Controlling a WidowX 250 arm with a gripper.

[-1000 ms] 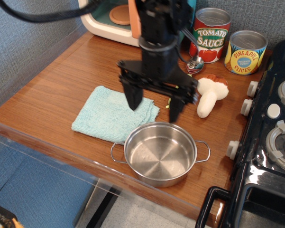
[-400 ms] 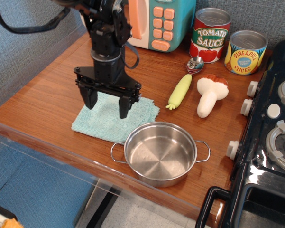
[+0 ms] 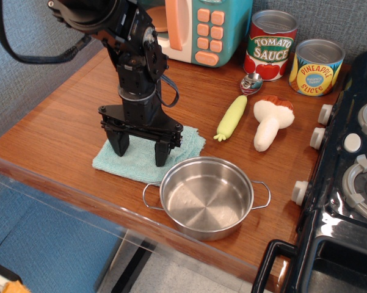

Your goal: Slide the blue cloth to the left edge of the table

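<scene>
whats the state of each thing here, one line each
pincer: open, fingers pointing down over the blue cloth
blue cloth: flat on the table, beside the steel pot
steel pot: upright, empty
tomato sauce can: upright, closed
pineapple slices can: upright, closed
toy mushroom: lying on its side
spoon with yellow-green handle: lying flat

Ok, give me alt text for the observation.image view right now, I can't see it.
A black gripper, jaws open, points down over the blue cloth on the wooden table. A steel pot sits just right of the cloth, near the front edge.
</scene>
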